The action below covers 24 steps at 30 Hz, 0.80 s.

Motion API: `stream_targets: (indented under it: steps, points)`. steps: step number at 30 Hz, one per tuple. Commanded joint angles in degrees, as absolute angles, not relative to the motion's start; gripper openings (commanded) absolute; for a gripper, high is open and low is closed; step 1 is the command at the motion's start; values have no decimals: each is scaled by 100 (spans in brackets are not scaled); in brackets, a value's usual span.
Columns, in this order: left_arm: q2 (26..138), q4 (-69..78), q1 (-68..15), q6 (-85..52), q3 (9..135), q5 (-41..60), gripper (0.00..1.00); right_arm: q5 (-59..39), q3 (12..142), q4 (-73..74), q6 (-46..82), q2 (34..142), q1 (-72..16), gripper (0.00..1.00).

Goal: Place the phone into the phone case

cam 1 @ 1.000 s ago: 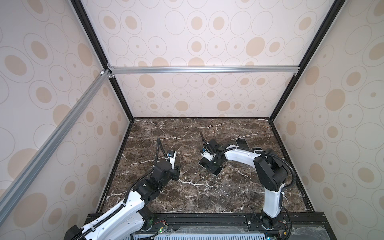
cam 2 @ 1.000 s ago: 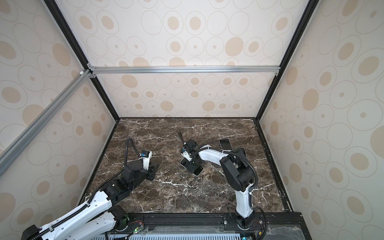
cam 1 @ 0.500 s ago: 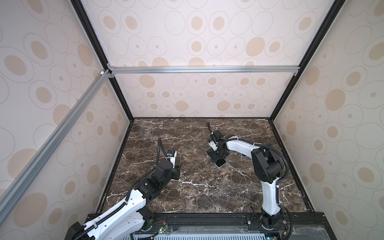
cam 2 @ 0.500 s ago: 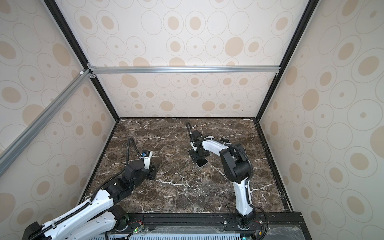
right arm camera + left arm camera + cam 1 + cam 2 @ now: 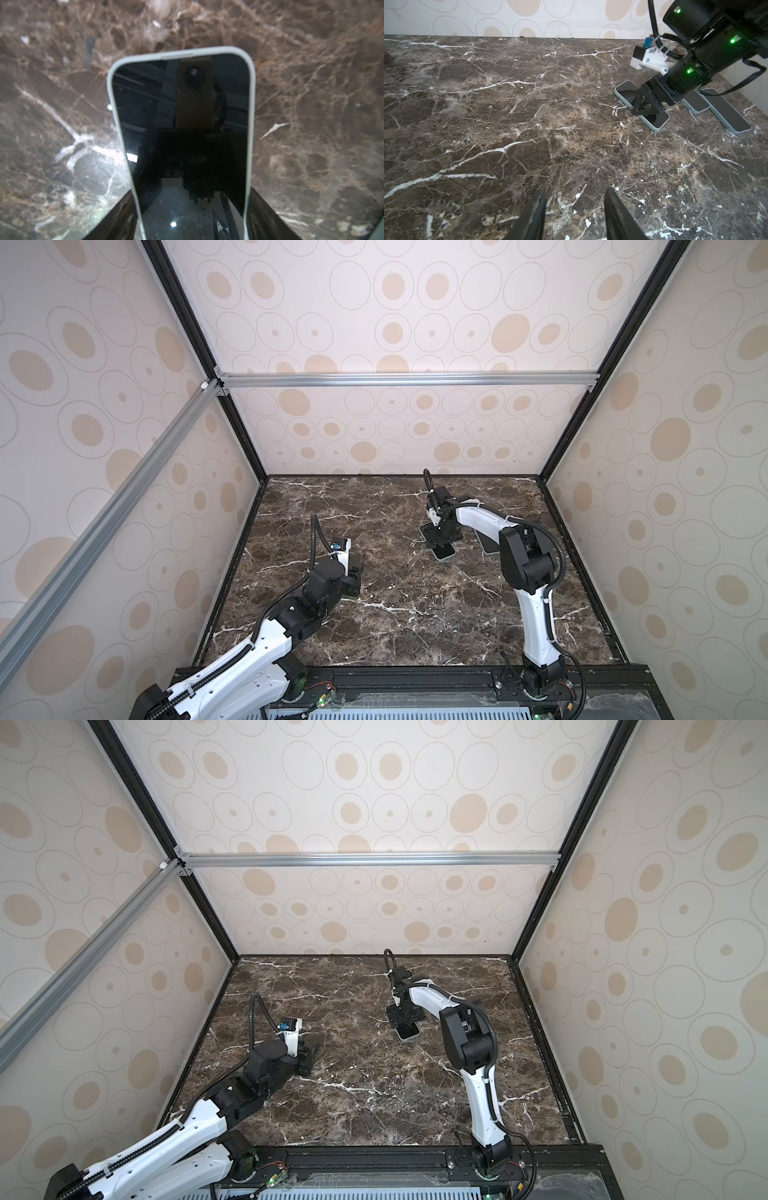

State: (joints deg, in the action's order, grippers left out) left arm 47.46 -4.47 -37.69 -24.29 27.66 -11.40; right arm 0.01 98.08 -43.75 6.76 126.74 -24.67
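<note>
Right wrist view first: what have I got hold of?

Your right gripper [image 5: 192,195] has its jaws clamped on the long sides of the phone [image 5: 182,124]. It is pale-rimmed, screen up, down on the marble table [image 5: 311,104], right of centre towards the far side.

And my left gripper [image 5: 575,207]?

Jaws apart, nothing between them, low over the near left.

The left gripper [image 5: 574,193] hung low with its jaws apart and empty, while the right gripper [image 5: 191,190], pointed steeply down, was clamped on the phone [image 5: 182,104] by both long edges.
</note>
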Motion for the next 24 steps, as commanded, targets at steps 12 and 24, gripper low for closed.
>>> stream_targets:
  steps: [12, 24]
  points:
    - [4772, 6, -3718, -2619, 2644, -1749, 46, -239, 9879, -4432, 1045, 12825, -2333, 72]
    - [4682, 422, -3652, -2710, 2566, -2109, 45, -241, 9809, -4362, 1031, 12229, -2335, 83]
